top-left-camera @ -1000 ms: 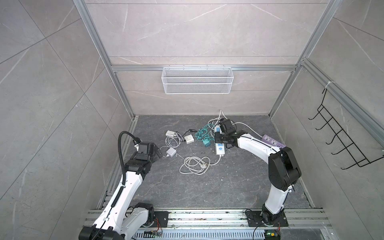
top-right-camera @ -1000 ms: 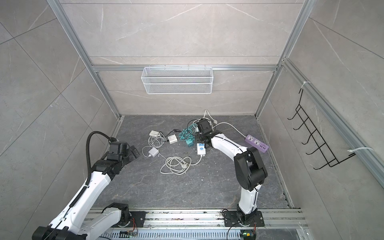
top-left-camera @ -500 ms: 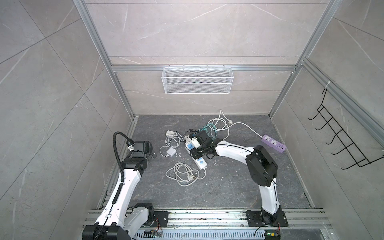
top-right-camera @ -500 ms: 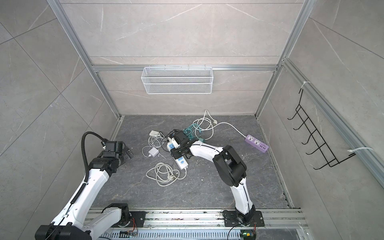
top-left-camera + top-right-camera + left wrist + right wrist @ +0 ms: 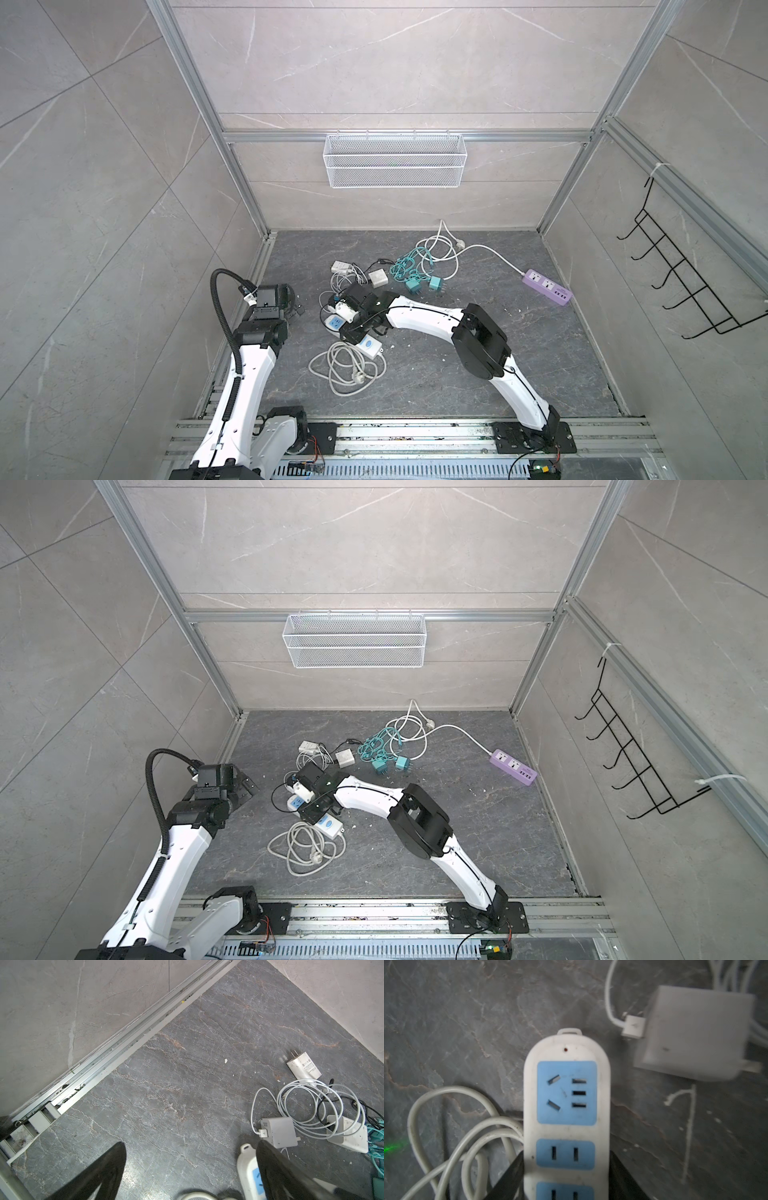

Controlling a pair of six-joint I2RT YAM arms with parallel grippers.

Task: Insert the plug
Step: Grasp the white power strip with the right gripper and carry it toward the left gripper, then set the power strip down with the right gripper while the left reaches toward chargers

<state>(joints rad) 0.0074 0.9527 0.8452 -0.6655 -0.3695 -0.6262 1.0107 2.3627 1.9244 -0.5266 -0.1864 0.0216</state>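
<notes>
The dark worktop [image 5: 457,374] lies below the mesh basket [image 5: 395,166] hung on the back wall. The right hand [image 5: 565,1159] pinches the white power strip [image 5: 566,1093] by its sides, having dragged it leftward over the last second. The right wrist view shows its sockets. The white charger plug [image 5: 695,1032] lies just beside the strip's end. The left hand [image 5: 191,1145], drawn back, is spread wide.

Charger [image 5: 691,1032] just beside power strip [image 5: 566,1093]
</notes>
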